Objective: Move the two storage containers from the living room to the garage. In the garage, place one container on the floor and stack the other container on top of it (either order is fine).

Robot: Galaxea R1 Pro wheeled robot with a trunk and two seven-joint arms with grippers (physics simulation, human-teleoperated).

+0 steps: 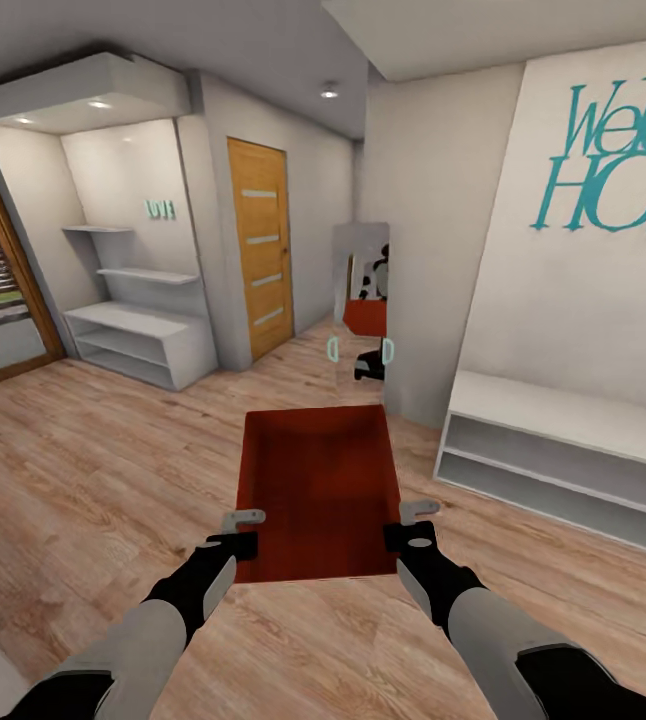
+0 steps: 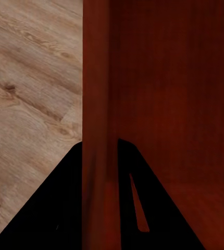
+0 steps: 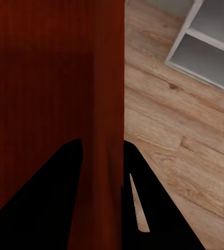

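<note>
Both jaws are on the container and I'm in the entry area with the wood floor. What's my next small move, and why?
Probably roll forward toward the orange door, keeping the grip steady. The left gripper and right gripper each clamp a side wall of the storage container, held level above the wood-plank floor, so this isn't the garage. Mind the white bench at right.

Large teal lettering [image 1: 618,160] on the white wall panel [image 1: 563,300] reads "Welc" over "HOM", cut off at the picture's edge. Small green letters [image 1: 160,209] in the shelf alcove are too blurred to read.
</note>
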